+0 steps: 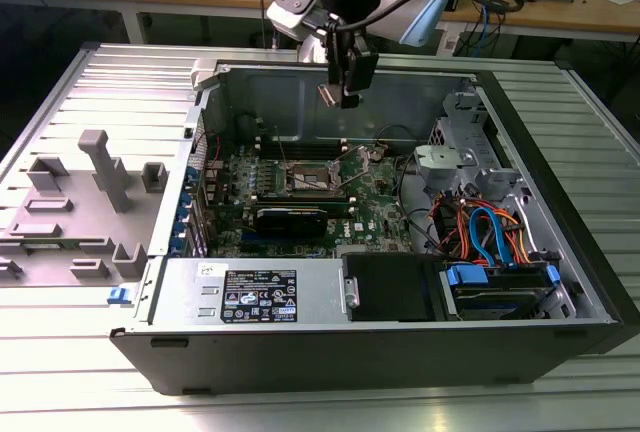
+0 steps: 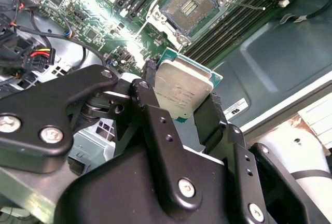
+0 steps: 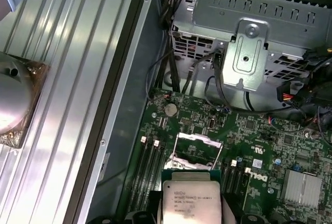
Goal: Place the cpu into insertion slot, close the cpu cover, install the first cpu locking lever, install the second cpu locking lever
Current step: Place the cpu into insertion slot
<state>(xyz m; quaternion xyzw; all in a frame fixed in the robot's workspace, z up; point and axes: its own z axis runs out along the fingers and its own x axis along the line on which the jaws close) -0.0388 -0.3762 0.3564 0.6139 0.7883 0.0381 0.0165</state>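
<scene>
The tool (image 1: 345, 87) is clamped on the cpu (image 2: 181, 90). In the second wrist view its black fingers (image 2: 211, 111) press two opposite edges of the chip, whose silver-grey top faces the wrist. The cpu is not yet seated. The slot (image 1: 312, 178) lies bare on the board (image 1: 385, 214) inside the open case (image 1: 330, 352), which rests on the ribbed metal surface (image 1: 60, 372), and the cpu hangs well above it. What matters is the offset between the two. In the exterior view the tool stands high over the case's far wall, so the slot lies below it and toward the case's near edge, not straight underneath. The second wrist view agrees: the slot (image 3: 193, 156) shows beyond the cpu's leading edge, well apart from it, with its dark contact field in plain sight and nothing lying in it. What I take to be the cover (image 3: 199, 140) stands raised at the side of the slot farther from the chip, so the recess looks open, though I cannot tell the hinge side for sure. The cpu is close to square, so it has no long axis to speak of. Its edges are visibly turned from the slot's rim in both wrist views, so I judge the turn not yet right and the remaining gap mostly height plus a shift across the board. Memory slots (image 3: 150, 164) flank the slot on both sides.
</scene>
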